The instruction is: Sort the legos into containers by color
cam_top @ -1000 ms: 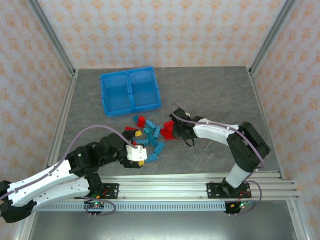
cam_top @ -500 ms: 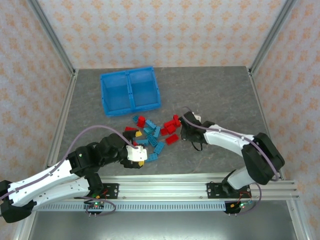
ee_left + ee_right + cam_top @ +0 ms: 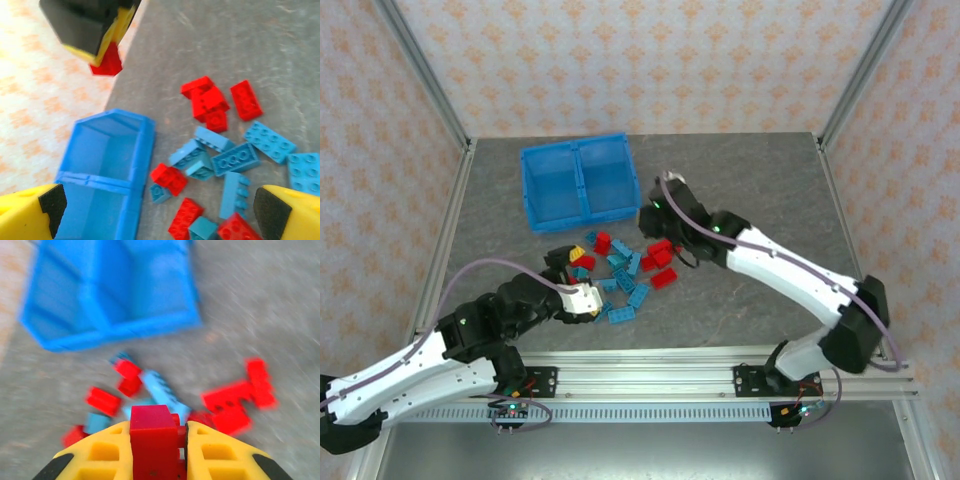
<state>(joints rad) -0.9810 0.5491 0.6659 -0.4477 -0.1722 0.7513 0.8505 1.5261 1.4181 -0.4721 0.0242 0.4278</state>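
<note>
Your right claw (image 3: pixel 654 204) was closed on one bright red studded plastic brick (image 3: pixel 155 426), pinched squarely between the yellow fingers (image 3: pixel 95 455). From above, the claw hung just beside the near right corner of the translucent blue two-compartment plastic bin (image 3: pixel 582 186), not yet over it. The right wrist view was smeared, so the brick's exact seat in the grip was hard to read.

Both compartments looked bare. As far as I could tell, no colour had been assigned to either. The loose heap of red and light blue bricks (image 3: pixel 625 268) lay on the grey bench (image 3: pixel 750 180), just near of the bin, between the two arms.

Your left claw (image 3: pixel 160 205) stood spread wide and held nothing. It sat high over the near left edge of the heap, facing the bin.

Step in hand, as I judged it: carry the red brick over the wall and drop it.
- You needed the claw past the right compartment's rim and close to its middle before letting go, clear of the central divider. A small brick released at the rim could bounce back onto the bench.
- Low release, jaws parted only a little.
- Whichever side took this brick had to take every red one after.
- The left arm was best left outside the right arm's path until the right had cleared off.
</note>
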